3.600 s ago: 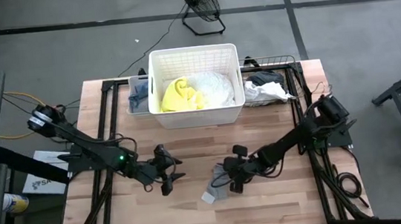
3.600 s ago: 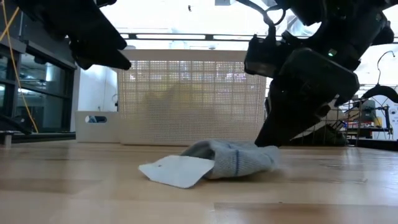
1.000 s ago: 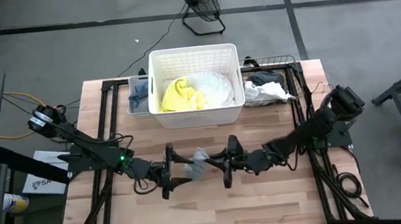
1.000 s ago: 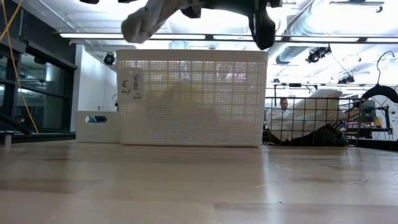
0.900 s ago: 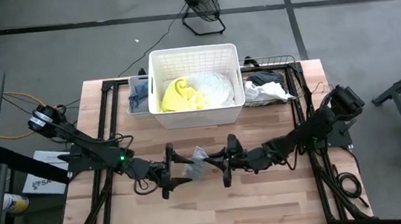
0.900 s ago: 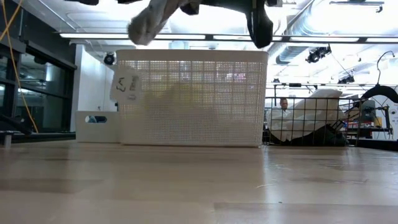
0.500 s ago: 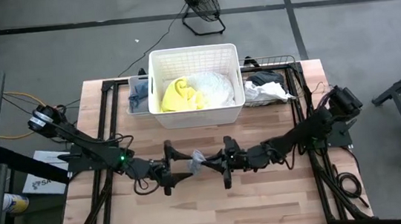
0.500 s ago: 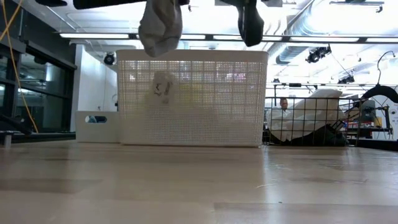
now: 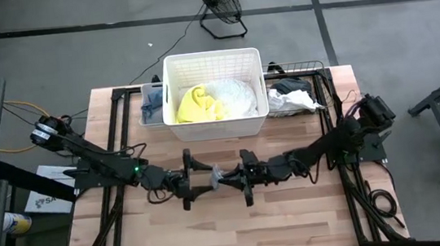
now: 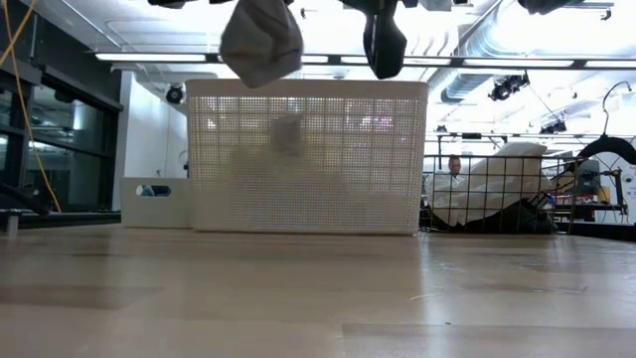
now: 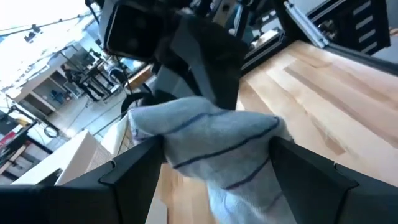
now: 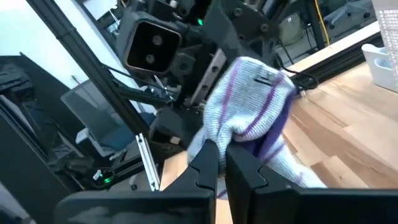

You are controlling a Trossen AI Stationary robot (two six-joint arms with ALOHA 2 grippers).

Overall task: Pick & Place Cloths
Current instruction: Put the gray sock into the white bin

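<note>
A small grey cloth (image 9: 218, 175) with blue stripes hangs high above the table's middle, in front of the basket. In the low view the cloth (image 10: 261, 42) shows at the top edge. My right gripper (image 9: 231, 177) comes level from the table's right and is shut on it. My left gripper (image 9: 207, 176) comes level from the left and is open. Its two fingers (image 11: 124, 180) stand on either side of the cloth (image 11: 205, 143). My left gripper has the cloth's free end between its open fingers. The cloth's sides (image 11: 163, 148) reach up to both fingers, but I cannot tell whether they touch. My right gripper pinches a bunched fold of the cloth (image 12: 239, 134) between its two shut fingers (image 12: 208, 165), coming level from the table's right. The cloth is lifted clear of the table and droops below the hold.
The white slatted basket (image 9: 211, 56) at the far middle holds a yellow cloth (image 9: 194, 105) and a white one (image 9: 234, 97). A small bin with a blue-grey cloth (image 9: 151, 106) stands to its left, a wire basket with dark and white cloths (image 9: 291, 97) to its right.
My left gripper has gone toward the table's right, and its open fingers now stand about the cloth. My right gripper has shifted a little toward the left and turned. The cloth has gone from lying on the table to hanging above it.
</note>
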